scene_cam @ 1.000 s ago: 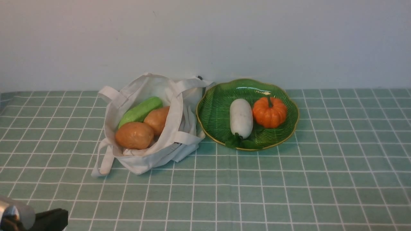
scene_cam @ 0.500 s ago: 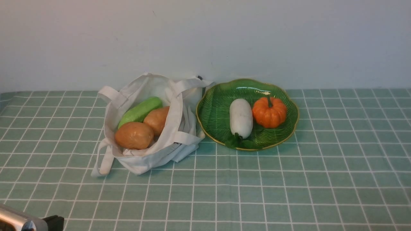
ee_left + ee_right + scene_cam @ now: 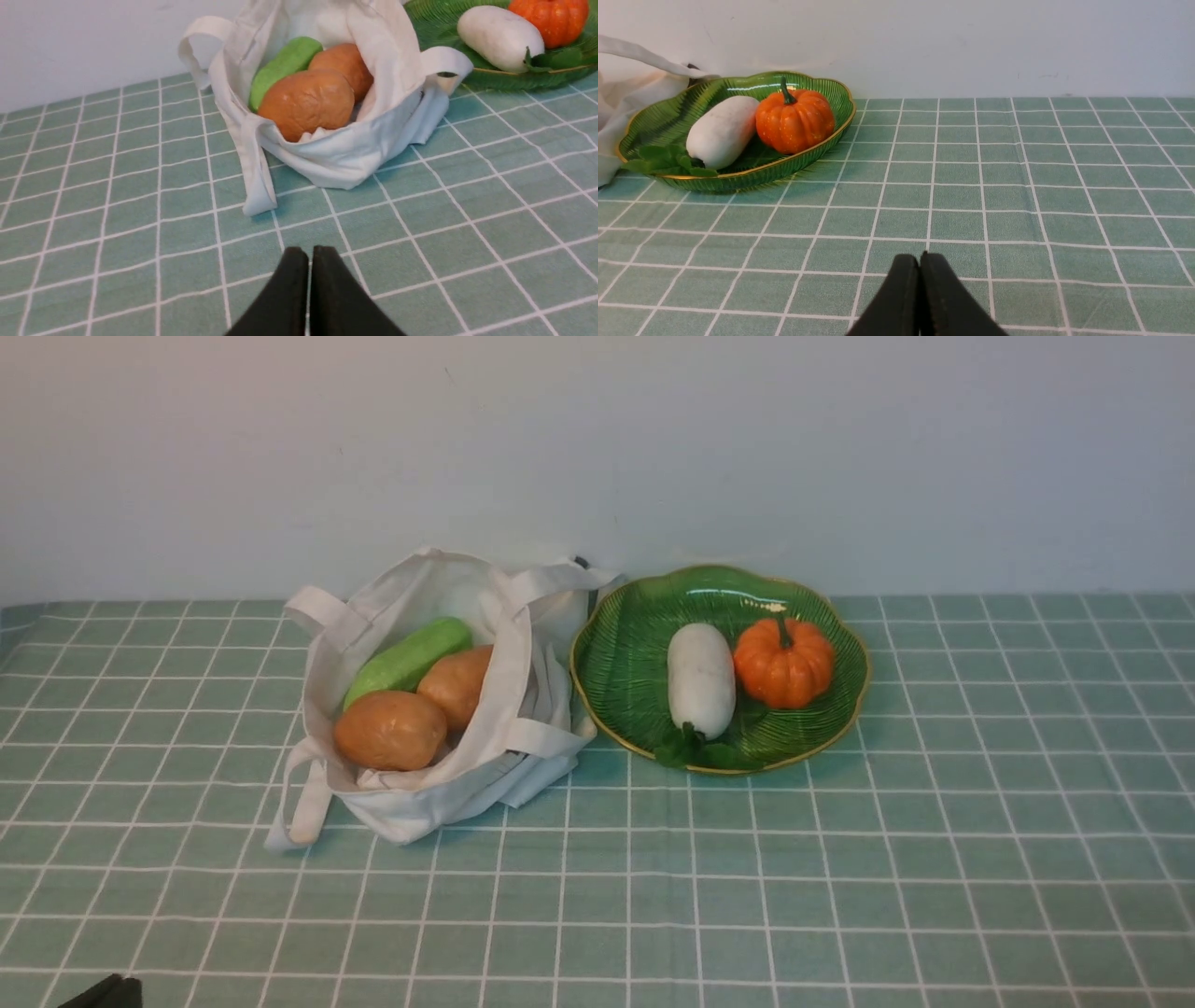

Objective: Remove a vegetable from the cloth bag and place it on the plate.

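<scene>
The white radish point(image 3: 701, 679) lies on the plate point(image 3: 616, 653). It runs lengthwise from far to near, with its dark green leaves point(image 3: 686, 747) at the plate's near rim. Just beside it, on its right and apparently touching it, sits a small orange pumpkin point(image 3: 783, 663), stem up. The plate stands close to the far edge of the surface point(image 3: 840, 877), by the wall point(image 3: 840, 448) and a little right of the middle. A pale green cloth with white grid lines covers the surface.

The cloth bag point(image 3: 439, 807) sits just left of the plate with its fabric against the plate's left rim, its mouth open and sagging. Three things show inside. A light green cucumber point(image 3: 408, 662) lies toward the back, a brown tuber point(image 3: 390, 730) at the near side of the mouth, and a second brown tuber point(image 3: 459, 683) behind it, beside the cucumber. One strap handle point(image 3: 299, 807) trails onto the surface at the bag's near left.

The left gripper point(image 3: 309, 254) has its fingers pressed together and holds nothing. It is over bare cloth toward the near left corner of the surface, pointing at the bag and well apart from it. The front view shows only a dark sliver of it at that corner.

The right gripper point(image 3: 919, 260) is closed in the same way and empty — it is over bare cloth on the right half of the surface, well apart from the plate.
</scene>
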Robot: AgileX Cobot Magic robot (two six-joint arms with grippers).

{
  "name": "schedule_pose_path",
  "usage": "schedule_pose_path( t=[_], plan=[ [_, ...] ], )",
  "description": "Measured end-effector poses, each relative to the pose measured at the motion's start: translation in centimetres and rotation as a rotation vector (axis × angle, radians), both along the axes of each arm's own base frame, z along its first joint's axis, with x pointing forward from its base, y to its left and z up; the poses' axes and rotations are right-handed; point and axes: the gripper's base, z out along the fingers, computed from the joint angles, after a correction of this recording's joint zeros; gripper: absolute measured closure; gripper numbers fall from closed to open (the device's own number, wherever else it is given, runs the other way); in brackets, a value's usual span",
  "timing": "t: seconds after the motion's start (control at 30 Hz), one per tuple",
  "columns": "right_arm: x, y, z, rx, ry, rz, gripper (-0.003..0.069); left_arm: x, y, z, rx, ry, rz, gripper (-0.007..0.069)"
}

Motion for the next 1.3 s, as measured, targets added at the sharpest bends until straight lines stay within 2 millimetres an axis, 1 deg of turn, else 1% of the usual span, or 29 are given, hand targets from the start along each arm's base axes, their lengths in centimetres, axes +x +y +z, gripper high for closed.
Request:
schedule_pose_path(
  t=[0.17,0.3,0.57,1.3],
  plan=[
    [0.0,0.0,0.0,0.0,0.0,0.0,0.0675,-0.2,0.5,-0.8,-0.009,-0.018,0.092,0.0629],
    [0.0,0.0,0.0,0.0,0.0,0.0,0.0675,-0.1,0.8,-0.9,-0.023,-0.013,0.138,0.0629],
    [0.0,0.0,0.0,0.0,0.0,0.0,0.0675,-0.3,0.7,-1.4,-0.022,0.042,0.136,0.0629],
    [0.0,0.0,0.0,0.0,0.0,0.0,0.0675,-0.3,0.7,-1.4,-0.021,0.043,0.136,0.0629]
  ],
)
